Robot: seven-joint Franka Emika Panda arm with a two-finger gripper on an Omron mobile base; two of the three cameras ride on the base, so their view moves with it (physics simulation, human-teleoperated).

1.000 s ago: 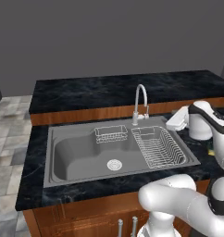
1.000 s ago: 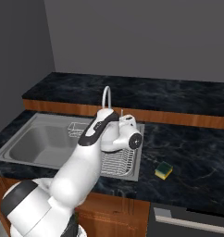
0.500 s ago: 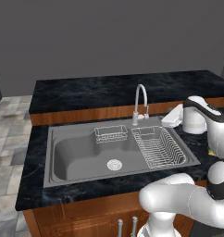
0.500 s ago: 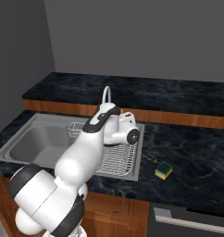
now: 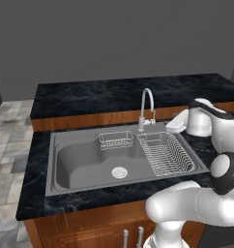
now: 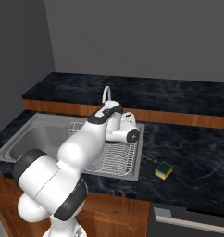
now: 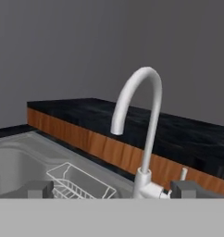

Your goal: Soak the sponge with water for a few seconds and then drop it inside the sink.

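Right base view, sponge: you find the sponge (image 6: 164, 170) lying flat on the dark bench (image 6: 197, 152), to the right of the sink (image 6: 21, 139) and past the dish rack (image 6: 115, 159), nearer the front edge.
Hand view, jaws: the gripper (image 7: 112, 189) stands released, wide apart with nothing between the tips; it looks straight at the faucet (image 7: 140, 134) and its small side lever (image 7: 182, 173).
Faucet: no water runs from the spout.
Key relation: the sponge lies well apart from your jaws, off to the right and nearer you, while they face the far rim of the basin.
Long axis: the sponge sits cornerwise to the bench edge; you cannot tell more at this size.
Judgement: you are set for the lever first; the sponge needs a swing right and down.
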